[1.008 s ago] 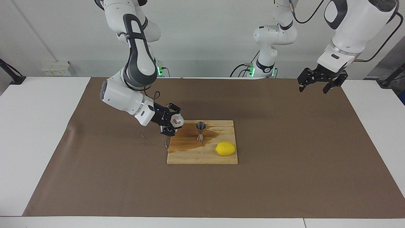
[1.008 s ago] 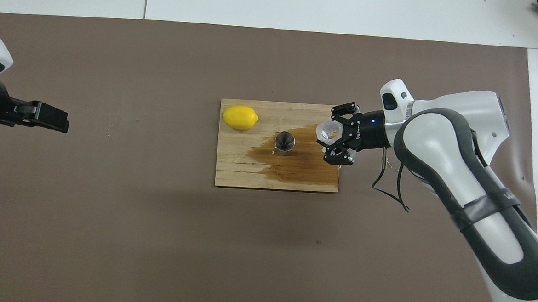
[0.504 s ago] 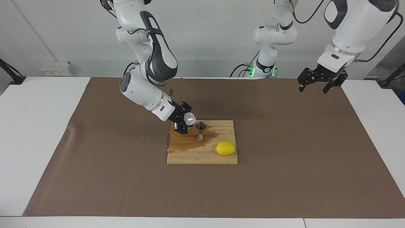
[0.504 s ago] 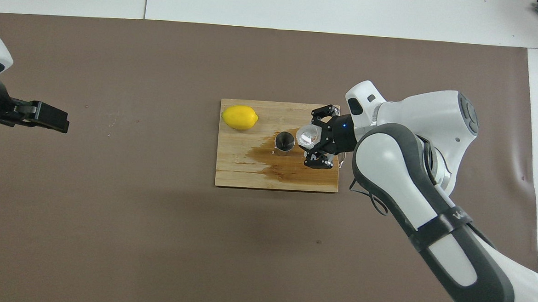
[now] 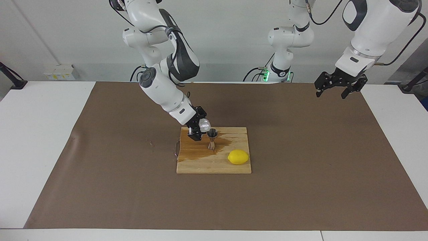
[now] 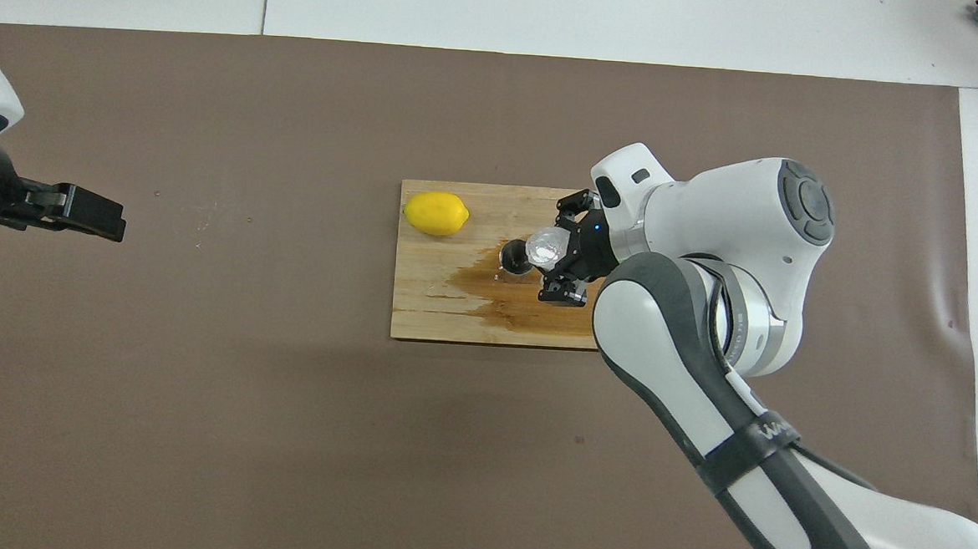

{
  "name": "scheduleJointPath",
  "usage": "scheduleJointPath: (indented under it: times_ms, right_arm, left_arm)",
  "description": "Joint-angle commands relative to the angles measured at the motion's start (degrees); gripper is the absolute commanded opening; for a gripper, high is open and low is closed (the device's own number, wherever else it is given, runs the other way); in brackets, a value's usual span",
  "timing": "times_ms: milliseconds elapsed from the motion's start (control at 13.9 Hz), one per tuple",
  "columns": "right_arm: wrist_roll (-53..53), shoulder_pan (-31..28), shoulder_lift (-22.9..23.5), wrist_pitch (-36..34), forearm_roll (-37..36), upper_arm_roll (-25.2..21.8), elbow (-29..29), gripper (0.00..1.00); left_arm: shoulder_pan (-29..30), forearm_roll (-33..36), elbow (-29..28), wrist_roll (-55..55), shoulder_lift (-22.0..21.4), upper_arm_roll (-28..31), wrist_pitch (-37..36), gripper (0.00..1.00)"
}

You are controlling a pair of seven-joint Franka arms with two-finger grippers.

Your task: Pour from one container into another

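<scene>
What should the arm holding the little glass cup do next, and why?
Probably tip it a little further: the right gripper holds the glass cup tilted right beside the steel jigger rim on the wet cutting board.

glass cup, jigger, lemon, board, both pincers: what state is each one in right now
glass cup: held in the air, tipped toward the jigger's mouth
jigger: upright on the board
cutting board: flat on the table, dark wet stain around the jigger
lemon: resting on the board, untouched
right pincer: shut on the glass cup, over the board
left pincer: open, empty, waiting over its own end of the table
</scene>
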Motion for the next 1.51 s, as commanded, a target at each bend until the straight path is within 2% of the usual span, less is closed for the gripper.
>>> scheduleJointPath:
  times_ms: [0, 432, 1440]
  right_arm:
    - [3.30, 0.56, 0.15, 0.13, -4.35, 0.02, 1.01, 0.00]
    - [8.93, 2.06, 0.33, 0.22, -12.62, 0.02, 2.24, 0.00]
    - [9.38, 2.94, 0.33, 0.40, -17.02, 0.02, 1.36, 0.00]
  left_arm:
    - [0.38, 0.91, -1.52, 0.06, -1.51, -0.18, -0.09, 1.00]
    - [0.38, 0.91, -1.52, 0.06, -1.51, -0.18, -0.09, 1.00]
    - [0.38, 0.82, -1.52, 0.06, -1.51, -0.18, -0.09, 1.00]
